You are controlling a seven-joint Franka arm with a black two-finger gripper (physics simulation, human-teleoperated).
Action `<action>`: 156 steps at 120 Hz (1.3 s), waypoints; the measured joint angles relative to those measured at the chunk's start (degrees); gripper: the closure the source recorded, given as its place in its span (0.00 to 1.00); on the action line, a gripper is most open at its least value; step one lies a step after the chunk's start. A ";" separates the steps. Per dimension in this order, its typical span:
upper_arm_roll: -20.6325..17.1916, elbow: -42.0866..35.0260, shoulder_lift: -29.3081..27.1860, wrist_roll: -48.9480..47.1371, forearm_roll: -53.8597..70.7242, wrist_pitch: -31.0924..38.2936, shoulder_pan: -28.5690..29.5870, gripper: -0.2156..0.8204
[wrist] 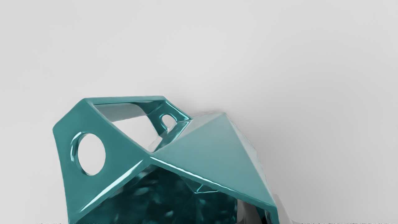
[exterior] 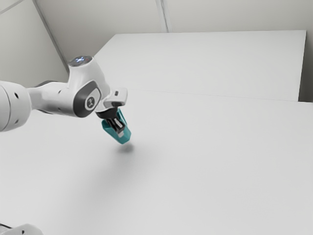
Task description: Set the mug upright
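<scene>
So the gripper [exterior: 120, 131] has the teal mug [exterior: 126, 136] pinched by its wall, and the mug's hanging there tipped over, just above the white table [exterior: 220, 156] with a shadow underneath.

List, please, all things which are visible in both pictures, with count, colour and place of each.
Mug: one, teal, tilted, at the gripper
Mug handle: one, teal, angular, with round holes, on the mug's side
Table: one, very light grey, below the mug
Flat surface: one, near white, beyond the table
Cable: one, black, exterior view's lower left corner
White rounded part: one, beside the cable, perhaps robot base
Arm: one, white with dark grey, exterior view's left
Gripper: one, black, at the arm's end
</scene>
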 joint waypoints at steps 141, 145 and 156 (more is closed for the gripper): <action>-0.43 0.14 11.15 -14.17 11.15 -0.15 -3.37 0.94; -0.43 0.14 11.24 -14.29 11.13 -0.04 -3.37 0.91; -0.44 0.15 11.27 -14.51 10.99 0.15 -3.49 0.75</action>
